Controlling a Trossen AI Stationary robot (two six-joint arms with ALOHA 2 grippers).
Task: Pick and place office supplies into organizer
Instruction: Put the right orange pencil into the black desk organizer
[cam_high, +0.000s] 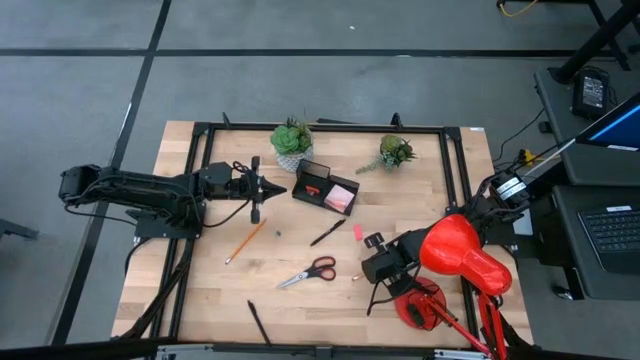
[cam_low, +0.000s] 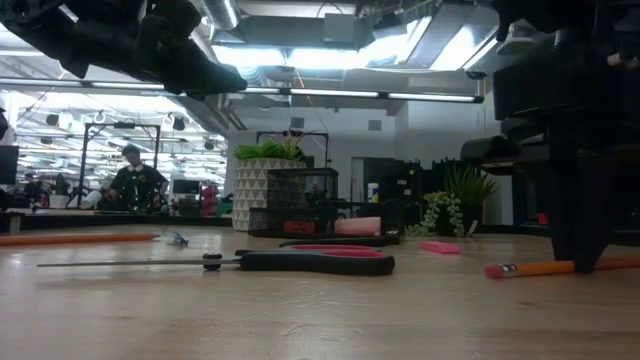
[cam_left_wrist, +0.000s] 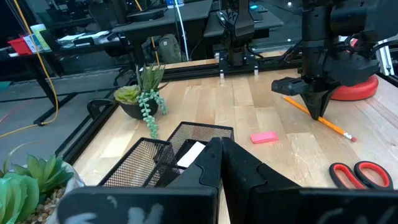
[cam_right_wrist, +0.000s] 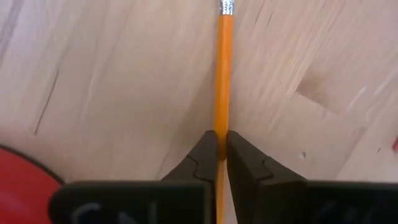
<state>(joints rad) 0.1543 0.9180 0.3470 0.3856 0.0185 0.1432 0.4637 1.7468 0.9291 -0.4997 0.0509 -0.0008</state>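
An orange pencil (cam_right_wrist: 222, 74) lies on the table in front of the red lamp, and my right gripper (cam_right_wrist: 222, 152) is shut on it, pointing steeply down. In the low view the pencil (cam_low: 540, 267) shows its eraser end (cam_low: 493, 270). My left gripper (cam_high: 275, 188) hangs shut above the table, just left of the black mesh organizer (cam_high: 318, 185), touching nothing. A pink pad (cam_high: 342, 198) sits in the organizer's tray. A second pencil (cam_high: 245, 240), red-handled scissors (cam_high: 310, 271), two black pens (cam_high: 327, 233) (cam_high: 258, 322) and a pink eraser (cam_high: 357, 231) lie on the table. My right gripper pinches the pencil's shaft (cam_right_wrist: 222, 124) between its two fingers, about midway along it (cam_left_wrist: 323, 119). The fingers (cam_low: 585, 245) come from above, slanting down, and lie across the pencil. The pencil lies along the table top, eraser end away from the wrist.
A red desk lamp (cam_high: 460, 255) with its round base (cam_high: 425, 305) stands over my right arm. Two potted plants (cam_high: 292, 140) (cam_high: 395, 152) stand at the far edge behind the organizer. A black frame (cam_high: 455, 170) runs around the table top.
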